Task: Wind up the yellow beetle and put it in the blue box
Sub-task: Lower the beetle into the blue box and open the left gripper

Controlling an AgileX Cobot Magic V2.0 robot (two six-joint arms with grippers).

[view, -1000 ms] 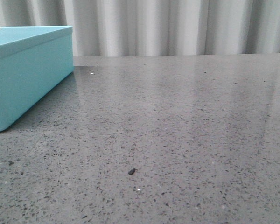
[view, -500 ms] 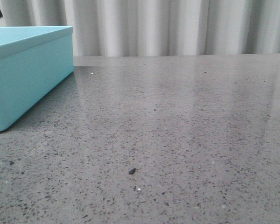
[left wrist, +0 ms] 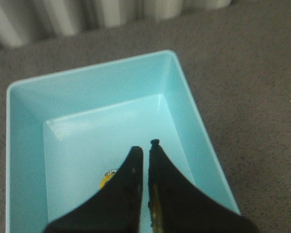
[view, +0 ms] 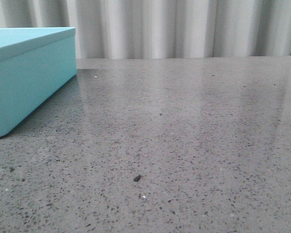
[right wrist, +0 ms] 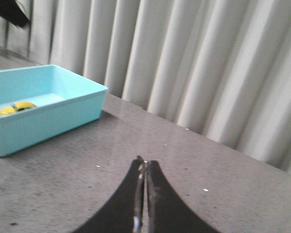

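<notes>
The blue box (view: 29,82) stands at the table's left; its inside is hidden in the front view. In the left wrist view the box (left wrist: 184,107) is open below my left gripper (left wrist: 146,148). That gripper is above the box, shut and empty, with only a thin slit between its fingers. The yellow beetle (left wrist: 108,177) lies on the box floor, mostly hidden behind one finger. The right wrist view shows the beetle (right wrist: 17,108) inside the box (right wrist: 53,121). My right gripper (right wrist: 144,162) is shut and empty above bare table, well away from the box.
The grey speckled table (view: 184,126) runs back to a pleated grey curtain (view: 184,29). A small dark speck (view: 137,178) lies on the table near the front. Part of the left arm (right wrist: 9,12) shows above the box in the right wrist view.
A dark piece of the left arm at the front view's upper left edge has moved up and out of that view. The box has not moved.
</notes>
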